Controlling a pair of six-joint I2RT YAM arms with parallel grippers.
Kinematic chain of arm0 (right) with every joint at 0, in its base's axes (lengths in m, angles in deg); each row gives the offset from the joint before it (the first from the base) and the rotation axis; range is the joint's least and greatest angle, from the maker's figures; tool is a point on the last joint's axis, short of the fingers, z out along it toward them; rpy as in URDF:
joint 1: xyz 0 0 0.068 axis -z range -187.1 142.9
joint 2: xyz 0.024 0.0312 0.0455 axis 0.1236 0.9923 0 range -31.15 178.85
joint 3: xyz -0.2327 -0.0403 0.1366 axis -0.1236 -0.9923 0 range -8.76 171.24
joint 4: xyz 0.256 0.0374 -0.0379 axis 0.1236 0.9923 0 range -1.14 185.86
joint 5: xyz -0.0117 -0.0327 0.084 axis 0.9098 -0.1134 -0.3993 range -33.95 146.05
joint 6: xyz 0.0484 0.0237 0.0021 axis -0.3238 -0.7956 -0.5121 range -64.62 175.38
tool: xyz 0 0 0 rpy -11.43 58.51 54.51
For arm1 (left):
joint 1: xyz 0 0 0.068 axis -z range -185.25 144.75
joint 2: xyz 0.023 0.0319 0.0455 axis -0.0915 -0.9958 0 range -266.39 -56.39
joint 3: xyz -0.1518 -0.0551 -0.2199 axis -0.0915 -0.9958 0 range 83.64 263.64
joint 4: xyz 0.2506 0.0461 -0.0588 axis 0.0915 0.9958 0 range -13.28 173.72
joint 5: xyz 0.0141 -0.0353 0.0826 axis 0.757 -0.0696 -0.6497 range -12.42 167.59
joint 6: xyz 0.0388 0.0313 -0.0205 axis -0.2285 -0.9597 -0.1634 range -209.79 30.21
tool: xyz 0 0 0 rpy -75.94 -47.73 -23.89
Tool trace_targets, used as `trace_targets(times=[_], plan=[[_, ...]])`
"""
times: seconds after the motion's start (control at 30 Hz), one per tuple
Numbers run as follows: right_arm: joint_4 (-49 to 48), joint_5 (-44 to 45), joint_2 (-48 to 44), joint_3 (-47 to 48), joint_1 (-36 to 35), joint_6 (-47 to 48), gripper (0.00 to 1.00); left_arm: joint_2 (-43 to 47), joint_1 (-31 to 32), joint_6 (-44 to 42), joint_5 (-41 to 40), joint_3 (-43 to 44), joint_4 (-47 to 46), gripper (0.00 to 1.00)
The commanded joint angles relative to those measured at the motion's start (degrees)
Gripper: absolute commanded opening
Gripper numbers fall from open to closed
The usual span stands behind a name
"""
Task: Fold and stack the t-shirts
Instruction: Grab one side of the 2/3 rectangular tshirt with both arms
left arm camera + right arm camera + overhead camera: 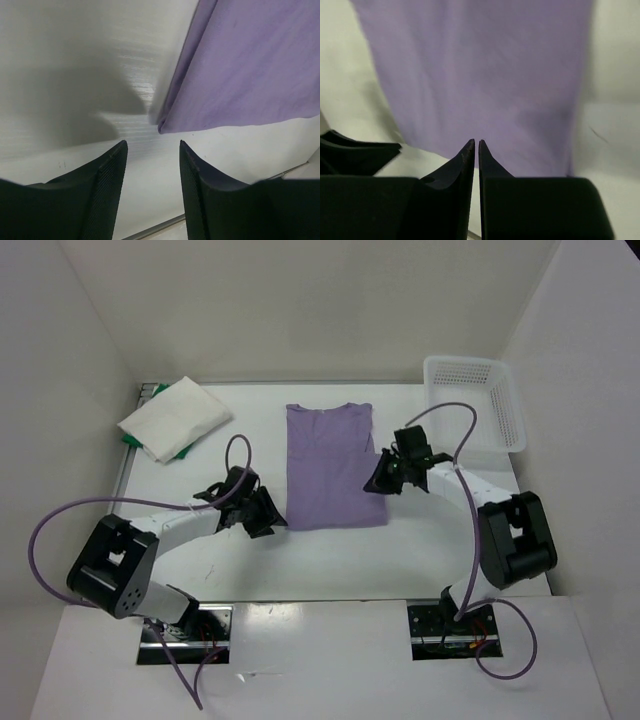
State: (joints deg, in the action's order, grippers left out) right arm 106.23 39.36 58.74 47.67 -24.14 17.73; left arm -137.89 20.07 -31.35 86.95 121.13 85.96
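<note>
The lavender t-shirt [330,465] lies flat in the table's middle as a long rectangle, collar at the far end. My left gripper [270,512] is open and empty just off its near left corner; in the left wrist view [152,145] that corner of the lavender t-shirt [240,70] lies just ahead of the fingertips. My right gripper [378,478] is shut with nothing between the fingers, at the shirt's right edge. The right wrist view [476,142] shows the lavender t-shirt [480,70] beyond the tips. The white t-shirt [178,415] lies folded on the green t-shirt [133,441] at the far left.
A white plastic lattice basket [478,400] stands at the far right corner, behind the right arm. White walls close in the table on three sides. The left gripper's fingers [355,155] show at the left of the right wrist view.
</note>
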Motion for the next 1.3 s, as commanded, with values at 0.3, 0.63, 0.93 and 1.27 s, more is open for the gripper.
trace_targets(times=[0.3,0.63,0.93,1.27], plan=[[-3.39,5.43,-6.04,-14.49,2.45,-4.97,0.08,-6.48,0.08,-2.71,3.99,3.02,-3.61,0.54],[-1.73,8.51,-8.84,-17.93,2.45,-6.47,0.21,-7.10,0.08,-2.71,3.99,2.41,-3.70,0.46],[-0.31,10.02,-13.43,-20.48,3.77,-8.14,0.50,-8.15,0.08,-3.33,3.99,2.41,-4.22,0.45],[-4.62,5.10,-6.92,-22.32,3.77,-8.14,0.43,-8.15,0.08,-3.33,3.47,2.41,-4.75,0.36]])
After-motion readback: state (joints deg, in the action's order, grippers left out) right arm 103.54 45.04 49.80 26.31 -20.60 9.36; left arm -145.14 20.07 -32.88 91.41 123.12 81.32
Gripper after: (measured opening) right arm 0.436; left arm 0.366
